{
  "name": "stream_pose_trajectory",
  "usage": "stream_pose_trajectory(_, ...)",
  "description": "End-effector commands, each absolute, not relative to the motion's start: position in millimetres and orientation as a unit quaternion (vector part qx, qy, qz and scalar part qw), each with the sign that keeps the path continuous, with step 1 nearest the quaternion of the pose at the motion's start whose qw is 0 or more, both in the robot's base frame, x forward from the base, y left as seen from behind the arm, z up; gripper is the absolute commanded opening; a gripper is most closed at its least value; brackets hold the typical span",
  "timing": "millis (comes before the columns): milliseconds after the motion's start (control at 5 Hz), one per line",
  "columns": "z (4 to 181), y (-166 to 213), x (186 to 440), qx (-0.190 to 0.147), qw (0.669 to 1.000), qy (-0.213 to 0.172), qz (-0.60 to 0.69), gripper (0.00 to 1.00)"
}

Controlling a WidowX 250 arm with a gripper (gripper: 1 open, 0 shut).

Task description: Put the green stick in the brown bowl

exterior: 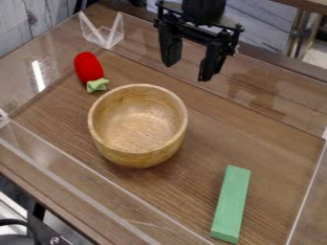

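The green stick (pixel 232 204) lies flat on the wooden tabletop (pixel 262 134) near the front right corner, a little apart from the brown bowl (pixel 138 123), which sits upright near the middle. Behind the bowl, the black gripper (pixel 189 59) hangs above the table with its fingers spread and nothing between them. To the bowl's left rear lies a red strawberry toy (pixel 88 68) with a pale-green stub.
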State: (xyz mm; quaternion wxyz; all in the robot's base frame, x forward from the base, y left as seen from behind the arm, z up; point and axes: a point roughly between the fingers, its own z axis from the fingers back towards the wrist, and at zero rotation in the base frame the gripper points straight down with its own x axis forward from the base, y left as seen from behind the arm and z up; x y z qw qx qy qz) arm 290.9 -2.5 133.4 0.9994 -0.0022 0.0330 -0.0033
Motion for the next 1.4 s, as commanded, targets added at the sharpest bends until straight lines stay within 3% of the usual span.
stream_pose_trajectory(0, 119.8, -8.2, 279.4, -0.005, 0.999, 0.048, 0.008, 1.0)
stream_pose_trajectory(400, 94.2, -51.7, 240.8, -0.025, 0.996, 0.038, 0.071, 1.0)
stream_pose_trajectory(800, 64.7, -116.4, 223.3, -0.048, 0.996, 0.012, 0.073, 1.0)
stream_pose_trajectory(1000, 45.6, -129.7, 223.9, -0.058, 0.996, -0.008, 0.072, 1.0)
stream_pose_trajectory(1200, 49.2, -115.6, 224.9, -0.056, 0.997, -0.018, 0.042, 1.0)
